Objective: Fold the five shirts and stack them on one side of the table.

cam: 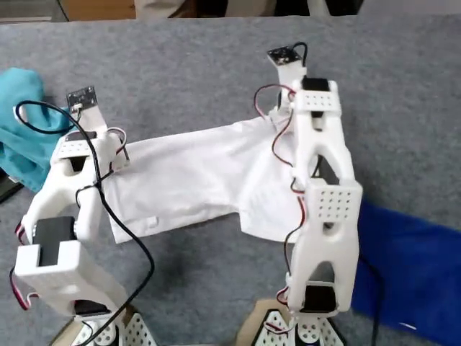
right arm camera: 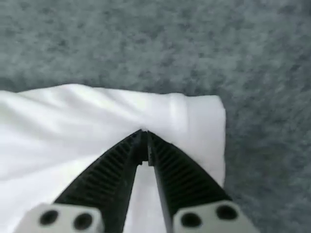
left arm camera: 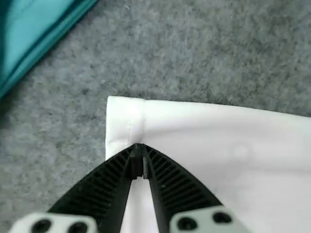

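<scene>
- Grey, felt-like covering runs across the whole table (cam: pixel 180 65), and both arms stand at its near edge and stretch out over it.
- A white shirt (cam: pixel 202 180) lies spread flat on the table between the two grippers, one gripper at each end of it.
- The left gripper (left arm camera: pixel 138 153) is down on the white shirt with its black ribbed jaws drawn together until the tips meet. They pinch the fabric just inside a corner of the cloth.
- Just ahead of the left gripper's tips is a stitched hem, and beyond that the shirt's edge and bare grey table.
- The rest of the white cloth spreads from the left gripper toward the other arm.
- A teal shirt (cam: pixel 25 137) lies bunched on the table on the outer side of the left gripper, away from the white shirt. It is near the gripper but does not touch the white cloth; a strip of grey shows between them.
- The right gripper (right arm camera: pixel 143 138) is likewise closed to its tips on the white shirt, nipping it close to a folded, hemmed end.
- Beyond the right gripper's tips only a narrow band of white remains before the table begins, and the cloth also ends just to the gripper's outer side.
- A blue shirt (cam: pixel 410 259) lies on the table well behind the right gripper, beside the base end of the right arm (cam: pixel 324 209) on its outer side and apart from the white shirt.
</scene>
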Tool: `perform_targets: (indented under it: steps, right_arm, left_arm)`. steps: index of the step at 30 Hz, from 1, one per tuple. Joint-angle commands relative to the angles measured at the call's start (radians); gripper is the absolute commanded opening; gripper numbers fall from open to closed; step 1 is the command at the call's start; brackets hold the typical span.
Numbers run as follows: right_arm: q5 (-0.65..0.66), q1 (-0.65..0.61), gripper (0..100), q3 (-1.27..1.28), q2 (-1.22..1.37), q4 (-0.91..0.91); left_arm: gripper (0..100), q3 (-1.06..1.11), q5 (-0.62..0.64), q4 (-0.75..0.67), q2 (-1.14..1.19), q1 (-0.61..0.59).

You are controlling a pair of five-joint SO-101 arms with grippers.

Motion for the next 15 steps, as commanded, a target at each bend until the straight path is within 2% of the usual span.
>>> perform_targets:
  steps: [1,8,12,15]
  right_arm:
    - [0.064,0.062,0.5,-0.205,0.081,0.083]
    - [0.104,0.027,0.5,-0.529,0.133,0.333]
    - [0.107,0.019,0.5,-0.734,0.133,0.434]
    - [0.107,0.018,0.5,-0.817,0.136,0.479]
  left_arm:
    - [2,-0.049,0.005,0.032,0.010,-0.028]
    - [2,-0.054,0.005,0.048,-0.048,0.003]
    - [2,-0.135,0.005,0.166,-0.183,0.052]
    - [2,-0.203,0.005,0.193,-0.248,0.058]
